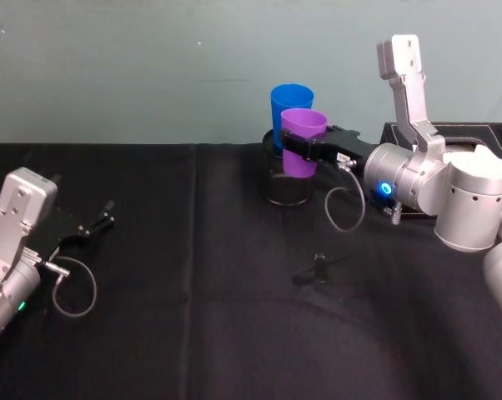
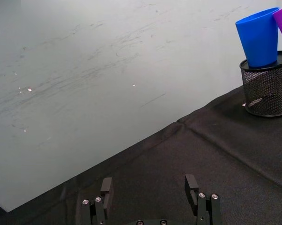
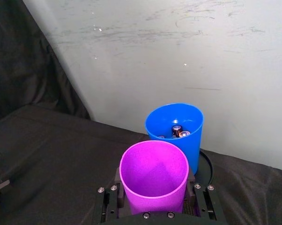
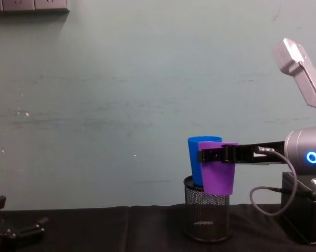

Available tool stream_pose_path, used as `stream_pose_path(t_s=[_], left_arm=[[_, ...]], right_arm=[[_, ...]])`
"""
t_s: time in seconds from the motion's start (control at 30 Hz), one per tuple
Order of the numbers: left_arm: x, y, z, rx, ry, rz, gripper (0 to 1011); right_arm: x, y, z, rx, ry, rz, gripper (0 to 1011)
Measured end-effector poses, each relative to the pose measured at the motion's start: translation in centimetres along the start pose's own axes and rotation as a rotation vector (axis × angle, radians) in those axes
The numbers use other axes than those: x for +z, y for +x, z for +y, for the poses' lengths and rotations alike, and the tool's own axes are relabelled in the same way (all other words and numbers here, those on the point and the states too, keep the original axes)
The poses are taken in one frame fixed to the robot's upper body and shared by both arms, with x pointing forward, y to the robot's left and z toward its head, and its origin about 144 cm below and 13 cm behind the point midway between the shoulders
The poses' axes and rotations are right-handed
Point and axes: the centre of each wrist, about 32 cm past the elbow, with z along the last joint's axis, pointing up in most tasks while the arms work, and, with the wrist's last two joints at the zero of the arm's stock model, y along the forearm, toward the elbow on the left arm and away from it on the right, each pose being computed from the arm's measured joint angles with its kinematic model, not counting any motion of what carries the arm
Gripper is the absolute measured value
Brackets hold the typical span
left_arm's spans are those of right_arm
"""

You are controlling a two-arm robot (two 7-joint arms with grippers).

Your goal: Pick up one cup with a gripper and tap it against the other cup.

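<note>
Black flat fingers of the right gripper [image 1: 295,150] are clamped on opposite sides of the purple cup [image 1: 305,123], gripping it around mid-height. The cup is upright, mouth up, and off the table. It is held at the level of the rim of the wire-mesh pen holder [image 1: 284,187], on the holder's near side. The right wrist view shows the purple cup [image 3: 153,176] empty.

The blue cup [image 1: 291,96] stands upright on top of the pen holder, rising well above its rim. The purple cup sits right against the blue cup's near side. Actual contact between the two walls cannot be confirmed. In the chest view the purple cup [image 4: 219,176] overlaps the blue cup [image 4: 193,157]. At least three small battery-like cylinders [image 3: 178,131] are in the blue cup.

The left gripper [image 1: 97,223] is above the black cloth [image 1: 193,333], well to the left of the pen holder. Its fingers [image 2: 106,187] stand apart and hold nothing.
</note>
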Motion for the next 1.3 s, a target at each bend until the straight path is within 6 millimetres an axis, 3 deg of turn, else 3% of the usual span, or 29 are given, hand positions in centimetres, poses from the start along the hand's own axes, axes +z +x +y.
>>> stream_pose_path(t_s=[1.3], left_arm=[[0.00,0.00,0.00,0.000,0.000,0.000,1000]], right_arm=[[0.00,0.00,0.00,0.000,0.000,0.000,726]])
